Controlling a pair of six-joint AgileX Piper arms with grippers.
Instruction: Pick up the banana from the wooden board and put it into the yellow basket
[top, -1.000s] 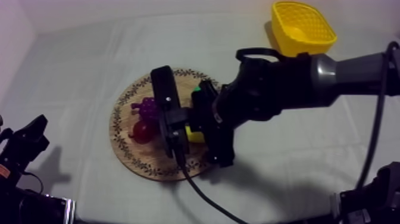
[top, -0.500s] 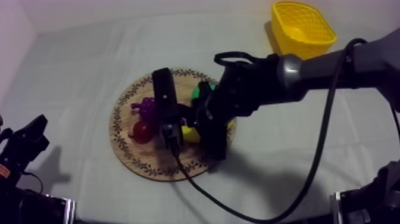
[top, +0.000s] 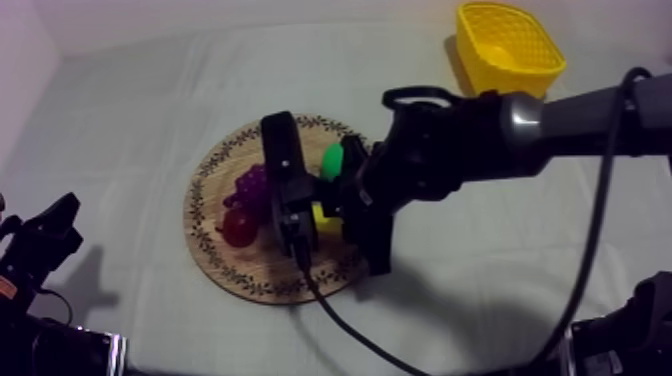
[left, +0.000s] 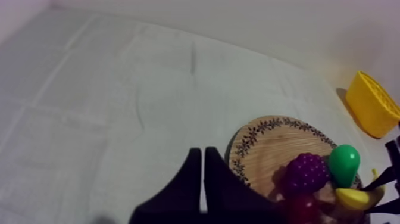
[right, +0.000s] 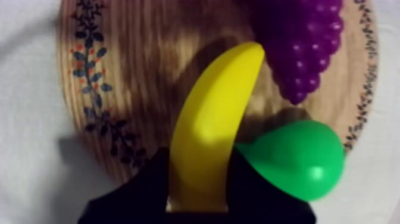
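The yellow banana (right: 211, 131) lies over the round wooden board (right: 119, 65), and my right gripper (right: 199, 182) is shut on its near end, one black finger (right: 146, 187) pressed against each side. From above, that gripper (top: 338, 205) hangs over the board's (top: 215, 245) right half with the banana (top: 322, 219) showing under it. My left gripper (left: 202, 179) is shut on nothing, its fingers a narrow wedge over bare cloth short of the board (left: 262, 134). It rests low at the table's left (top: 45, 240). The yellow basket (top: 508, 45) stands at the far right.
A green pear (right: 297, 158) touches the banana's side, and purple grapes (right: 303, 42) lie beyond it. The top view adds a small red fruit (top: 238, 228) beside the grapes (top: 250, 185) and the pear (top: 332, 160). Bare cloth lies between board and basket.
My right gripper's fingers have closed from wide open onto the banana. The arm dipped over the board, then shifted slightly up and right. The left arm has not moved.
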